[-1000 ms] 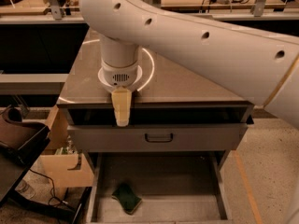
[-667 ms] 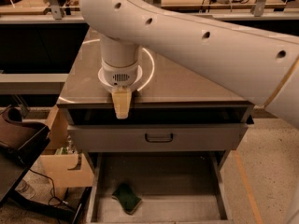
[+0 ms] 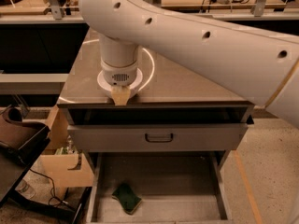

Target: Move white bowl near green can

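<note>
My gripper (image 3: pixel 120 96) hangs from the white wrist (image 3: pixel 119 73) over the front left part of the metal table top (image 3: pixel 187 85), close to its front edge. Only its tan tip shows below the wrist. The large white arm (image 3: pixel 210 45) crosses the view from the upper right and covers much of the table. The white bowl shows around the gripper, under the wrist; the green can is hidden or out of view. A thin pale arc (image 3: pixel 152 66) shows on the table beside the wrist; I cannot tell what it is.
Under the table top is a shut drawer with a dark handle (image 3: pixel 159 137). Below it an open drawer (image 3: pixel 159 181) holds a green sponge (image 3: pixel 126 198). A cardboard box (image 3: pixel 60 164) and a dark object (image 3: pixel 21 139) stand at the left.
The tan tip of the gripper shows shorter below the wrist than before, ending at the table's front edge instead of hanging past it. The arm has otherwise barely moved.
</note>
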You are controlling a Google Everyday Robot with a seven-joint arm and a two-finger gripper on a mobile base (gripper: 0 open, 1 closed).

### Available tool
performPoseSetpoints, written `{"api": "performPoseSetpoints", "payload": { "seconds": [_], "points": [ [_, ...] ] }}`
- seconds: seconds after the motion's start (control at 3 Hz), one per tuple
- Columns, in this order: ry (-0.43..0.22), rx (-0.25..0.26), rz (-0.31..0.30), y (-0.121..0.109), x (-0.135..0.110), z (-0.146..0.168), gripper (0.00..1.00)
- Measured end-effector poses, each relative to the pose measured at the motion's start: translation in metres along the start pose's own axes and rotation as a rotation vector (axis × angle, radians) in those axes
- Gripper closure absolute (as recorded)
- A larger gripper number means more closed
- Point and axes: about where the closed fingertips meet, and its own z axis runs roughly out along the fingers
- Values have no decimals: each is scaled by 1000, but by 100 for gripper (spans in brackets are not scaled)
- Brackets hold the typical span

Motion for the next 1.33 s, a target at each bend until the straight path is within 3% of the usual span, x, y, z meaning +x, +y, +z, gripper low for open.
{"api": "performPoseSetpoints", "payload": {
  "seconds": [0.33,1.0,1.33],
  "points": [
    [0,2,-1,0,0,0,100],
    [0,2,-1,0,0,0,100],
    [24,114,-13,-40,23,-27,100]
  ]
}}
